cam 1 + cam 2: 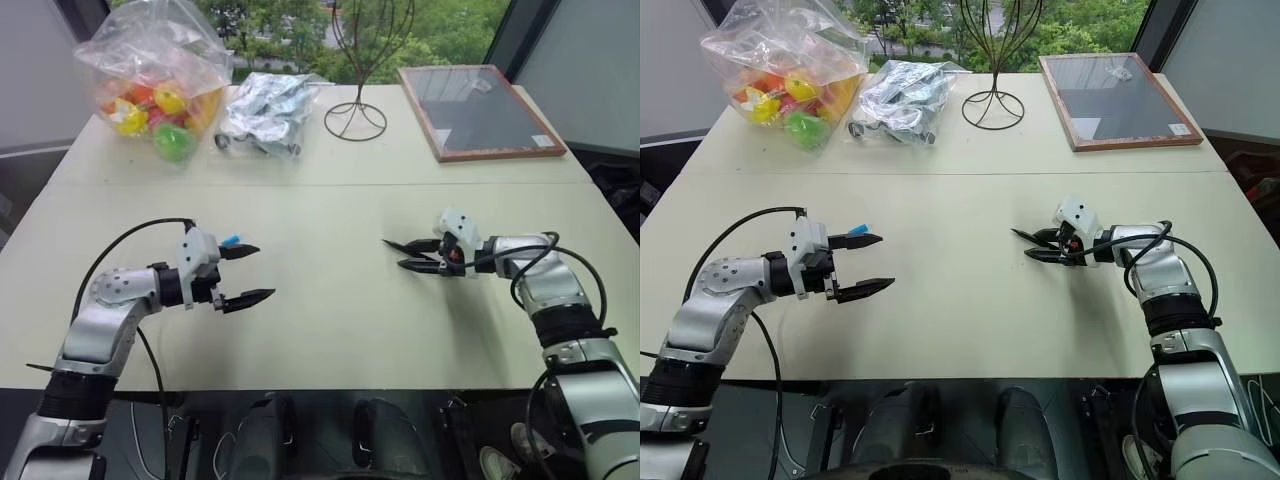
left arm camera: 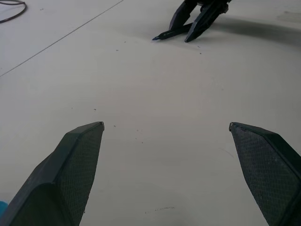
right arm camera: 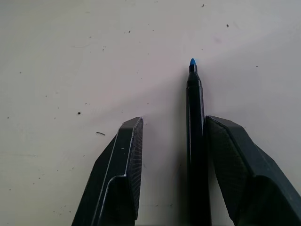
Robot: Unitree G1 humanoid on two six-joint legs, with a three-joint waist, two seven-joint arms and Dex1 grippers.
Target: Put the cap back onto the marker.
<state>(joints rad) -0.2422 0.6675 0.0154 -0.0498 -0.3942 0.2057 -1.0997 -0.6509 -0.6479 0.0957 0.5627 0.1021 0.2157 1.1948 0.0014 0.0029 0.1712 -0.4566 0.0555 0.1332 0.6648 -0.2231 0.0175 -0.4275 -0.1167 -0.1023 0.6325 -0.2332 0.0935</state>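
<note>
The marker (image 3: pixel 195 122), slim and black with a blue tip, lies on the table between the fingers of my right gripper (image 3: pixel 174 120). It rests against one finger (image 3: pixel 235 160), with a clear gap to the other. That gripper (image 1: pixel 405 255) sits low at the right of the table, pointing left, its jaws half closed. The small blue cap (image 1: pixel 231 240) lies on the table just behind the far finger of my left gripper (image 1: pixel 265 271). The left gripper is wide open and holds nothing. In the left wrist view, the marker (image 2: pixel 171 33) sticks out of the right gripper (image 2: pixel 178 34) ahead.
Along the far side of the white table (image 1: pixel 320 330) are a clear bag of colourful toys (image 1: pixel 150 80), a silvery wrapped bundle (image 1: pixel 265 115), a wire stand (image 1: pixel 357 110) and a wood-framed panel (image 1: pixel 475 110).
</note>
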